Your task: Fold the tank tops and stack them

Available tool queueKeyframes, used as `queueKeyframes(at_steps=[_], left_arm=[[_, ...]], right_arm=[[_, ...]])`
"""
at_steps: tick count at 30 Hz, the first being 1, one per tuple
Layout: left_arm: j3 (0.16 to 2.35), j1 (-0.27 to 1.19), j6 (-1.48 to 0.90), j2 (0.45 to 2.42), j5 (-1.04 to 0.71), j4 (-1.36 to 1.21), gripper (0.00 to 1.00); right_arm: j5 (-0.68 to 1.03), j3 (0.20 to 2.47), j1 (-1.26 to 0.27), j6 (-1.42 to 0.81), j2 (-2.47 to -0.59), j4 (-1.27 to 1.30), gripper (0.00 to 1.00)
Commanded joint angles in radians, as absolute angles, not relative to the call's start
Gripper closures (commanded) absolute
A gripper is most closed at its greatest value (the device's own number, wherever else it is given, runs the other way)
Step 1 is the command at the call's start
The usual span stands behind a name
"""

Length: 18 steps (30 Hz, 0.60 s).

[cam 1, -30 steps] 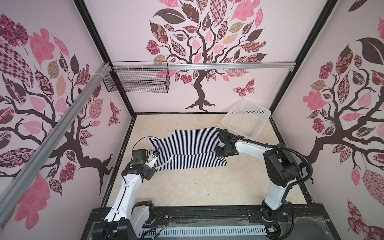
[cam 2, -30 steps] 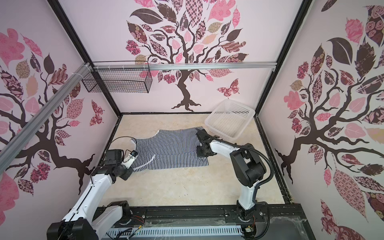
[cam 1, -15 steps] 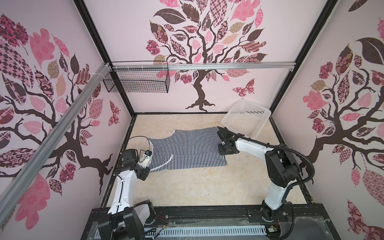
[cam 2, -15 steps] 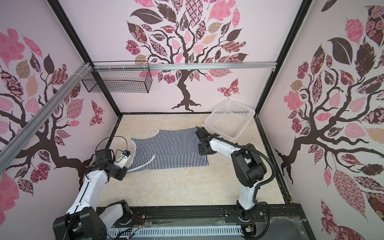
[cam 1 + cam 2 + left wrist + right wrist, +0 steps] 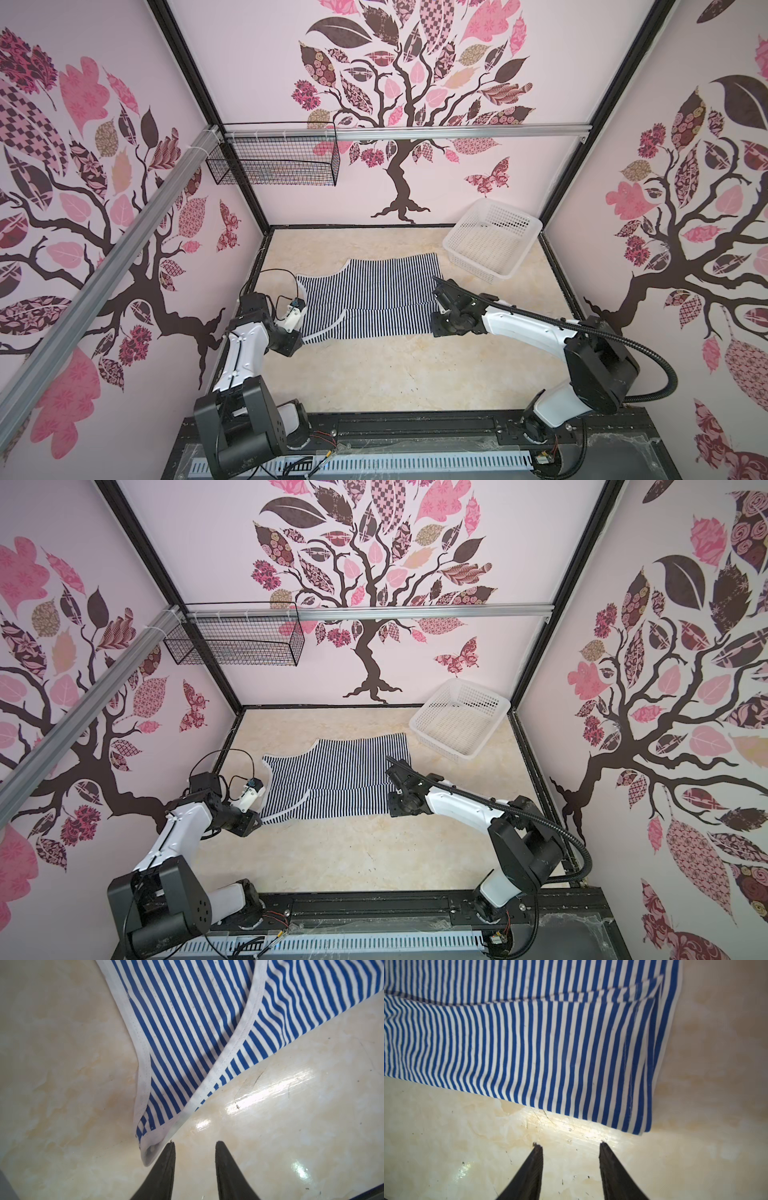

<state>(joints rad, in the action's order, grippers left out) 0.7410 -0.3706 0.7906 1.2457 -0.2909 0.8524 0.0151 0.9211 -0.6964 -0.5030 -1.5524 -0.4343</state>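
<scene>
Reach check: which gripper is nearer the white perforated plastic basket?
Right. Right gripper: near the basket, at the navy-and-white-striped tank top's hem. Left gripper: at its opposite strap end.

The striped tank top lies flat on the beige counter, with a fold edge running across it. The left end effector sits just beside its strap corner nearest the arm bases. The right end effector sits just beside the hem corner on that same side. A white basket stands near its far hem corner, not touching. A black wire basket hangs on the wall beyond its strap end.
</scene>
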Motion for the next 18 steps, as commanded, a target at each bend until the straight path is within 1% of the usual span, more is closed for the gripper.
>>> queueKeyframes(at_steps=[1,4,8,14,18], left_arm=[[0.785,-0.376,0.822,1.29,-0.365,0.884,0.64],[0.807,-0.376,0.827,1.348,-0.369,0.881,0.64],[0.821,-0.375,0.831,1.407,-0.345,0.864,0.64],[0.814,-0.375,0.832,1.43,-0.295,0.811,0.65],[0.803,-0.376,0.819,1.428,-0.256,0.756,0.67]], right_arm=[[0.054,0.912,-0.7,-0.537,-1.529,-0.387,0.54],[0.056,0.91,-0.7,-0.539,-1.544,-0.376,0.54],[0.067,0.907,-0.7,-0.542,-1.558,-0.367,0.59],[0.072,0.888,-0.7,-0.543,-1.564,-0.358,0.62],[0.079,0.881,-0.7,-0.545,-1.575,-0.348,0.64]])
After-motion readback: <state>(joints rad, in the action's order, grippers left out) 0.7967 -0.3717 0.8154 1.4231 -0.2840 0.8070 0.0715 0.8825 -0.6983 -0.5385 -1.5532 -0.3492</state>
